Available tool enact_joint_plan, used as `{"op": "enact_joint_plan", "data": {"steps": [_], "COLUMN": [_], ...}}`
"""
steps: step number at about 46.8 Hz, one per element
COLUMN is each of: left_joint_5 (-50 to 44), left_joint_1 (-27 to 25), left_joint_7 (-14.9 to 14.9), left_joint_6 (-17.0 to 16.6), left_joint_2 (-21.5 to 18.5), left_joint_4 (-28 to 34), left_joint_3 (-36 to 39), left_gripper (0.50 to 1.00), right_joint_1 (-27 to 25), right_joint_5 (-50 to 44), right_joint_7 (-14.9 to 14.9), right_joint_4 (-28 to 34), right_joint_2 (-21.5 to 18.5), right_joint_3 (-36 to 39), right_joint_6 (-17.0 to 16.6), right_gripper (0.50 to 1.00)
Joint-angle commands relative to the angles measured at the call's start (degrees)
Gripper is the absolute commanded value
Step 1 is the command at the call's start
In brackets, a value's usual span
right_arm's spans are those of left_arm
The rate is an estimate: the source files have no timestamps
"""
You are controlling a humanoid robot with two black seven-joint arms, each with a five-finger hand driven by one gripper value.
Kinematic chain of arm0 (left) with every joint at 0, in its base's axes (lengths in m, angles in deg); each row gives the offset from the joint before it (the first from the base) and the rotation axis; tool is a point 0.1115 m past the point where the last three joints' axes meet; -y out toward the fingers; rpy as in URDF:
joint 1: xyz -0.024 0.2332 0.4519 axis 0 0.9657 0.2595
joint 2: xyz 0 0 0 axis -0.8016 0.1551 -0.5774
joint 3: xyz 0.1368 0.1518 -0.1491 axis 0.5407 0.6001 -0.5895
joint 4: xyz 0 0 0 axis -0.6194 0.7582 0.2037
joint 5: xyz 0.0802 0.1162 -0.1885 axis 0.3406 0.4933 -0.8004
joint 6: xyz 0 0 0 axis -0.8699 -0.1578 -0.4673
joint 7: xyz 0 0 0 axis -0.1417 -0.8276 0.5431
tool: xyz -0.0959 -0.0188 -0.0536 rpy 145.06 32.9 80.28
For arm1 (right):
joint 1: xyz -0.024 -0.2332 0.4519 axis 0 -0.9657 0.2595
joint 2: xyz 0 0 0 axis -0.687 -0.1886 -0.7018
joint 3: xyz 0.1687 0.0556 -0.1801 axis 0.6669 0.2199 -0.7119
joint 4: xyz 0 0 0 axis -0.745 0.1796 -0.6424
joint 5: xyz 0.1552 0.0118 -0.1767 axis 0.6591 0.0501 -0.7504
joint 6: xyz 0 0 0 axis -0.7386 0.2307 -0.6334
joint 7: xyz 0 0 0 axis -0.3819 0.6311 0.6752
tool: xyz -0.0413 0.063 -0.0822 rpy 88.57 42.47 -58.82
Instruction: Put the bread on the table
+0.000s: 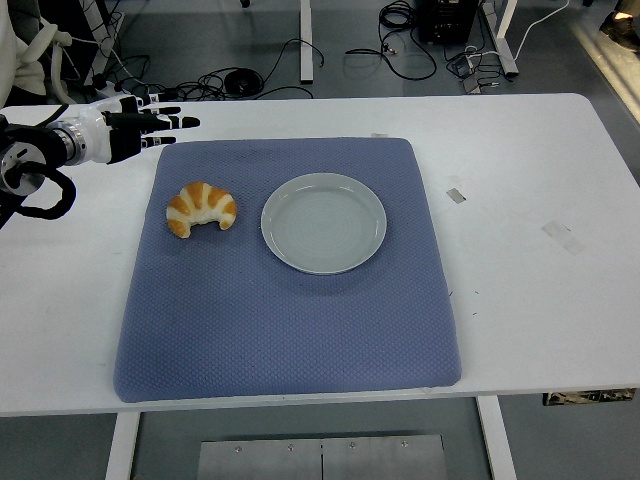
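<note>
Only partly in frame — left robot hand [125,132] empty, fingers outstretched, well apart from croissant [200,207] on blue mat [290,310]

No readable text, no labels, no brands, no numbers, no signs anywhere in view

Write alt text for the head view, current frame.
A croissant lies on a blue mat on a white table, just left of an empty grey plate. The robot's left hand hovers open at the mat's far left corner, holding nothing; the right arm is out of view.
</note>
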Motion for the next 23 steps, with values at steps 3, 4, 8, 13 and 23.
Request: {"op": "enact_joint_plan", "data": {"steps": [3,4,8,13,23], "left_joint_5": [-0.76,-0.77,-0.85,-1.82,-3.58], "left_joint_1": [1.87,2.13,2.84,3.63,4.86], "left_joint_7": [0.03,0.03,0.03,0.11,0.11], "left_joint_6": [0.02,0.02,0.02,0.02,0.02], "left_joint_2": [0.85,1.2,2.25,2.96,3.75], "left_joint_4": [0.0,0.0,-1.05,-2.72,-2.98], "left_joint_3": [-3.44,-3.88,-4.85,-6.26,-7.84], "left_gripper": [0.99,0.99,0.99,0.99,0.99], "right_joint_1": [0.0,0.0,0.0,0.0,0.0], "right_joint_5": [-0.02,-0.02,-0.02,0.06,-0.02], "right_joint_7": [0.0,0.0,0.0,0.0,0.0], "right_joint_4": [-0.02,-0.02,0.06,-0.02,0.06], "right_joint_2": [0.0,0.0,0.0,0.0,0.0], "right_joint_3": [0.0,0.0,0.0,0.0,0.0], "right_joint_6": [0.0,0.0,0.0,0.0,0.0], "right_gripper": [1.0,1.0,1.0,1.0,1.0]}}
